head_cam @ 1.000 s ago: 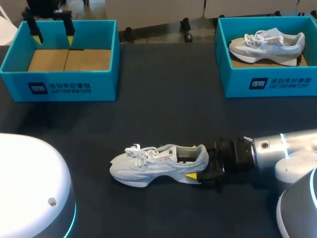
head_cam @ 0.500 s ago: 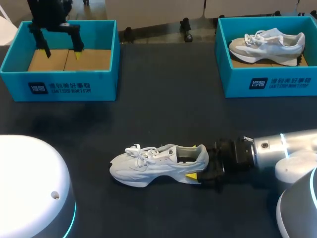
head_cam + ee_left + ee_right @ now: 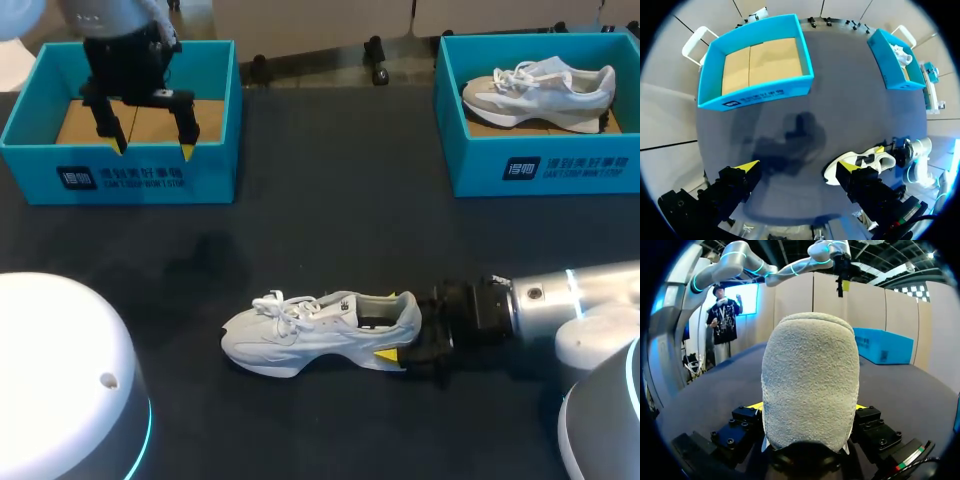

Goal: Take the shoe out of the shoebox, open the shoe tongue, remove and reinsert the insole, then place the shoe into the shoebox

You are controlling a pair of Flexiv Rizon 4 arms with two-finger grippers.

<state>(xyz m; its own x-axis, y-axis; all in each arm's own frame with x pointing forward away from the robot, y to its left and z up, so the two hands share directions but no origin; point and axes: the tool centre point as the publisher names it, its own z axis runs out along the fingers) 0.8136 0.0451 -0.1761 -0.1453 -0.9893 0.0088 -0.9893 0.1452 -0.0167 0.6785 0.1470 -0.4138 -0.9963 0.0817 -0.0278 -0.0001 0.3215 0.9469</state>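
The shoe point(image 3: 320, 335) lies parallel to the table's point(image 3: 330, 210) near edge, heel clamped by the right gripper point(image 3: 392, 325); the left gripper point(image 3: 152, 150), jaws apart, hangs over the table in front of the far-left box point(image 3: 215, 175).

You see a white shoe point(image 3: 310, 335) with white laces on the black table point(image 3: 330, 200). The far-left corner shoebox point(image 3: 215, 175) is turquoise with a tan floor; the far-right corner shoebox point(image 3: 470, 165), turquoise too, holds a grey-and-white shoe point(image 3: 535, 90).

Logo and lettering on left shoebox point(image 3: 205, 172), right shoebox point(image 3: 470, 165)
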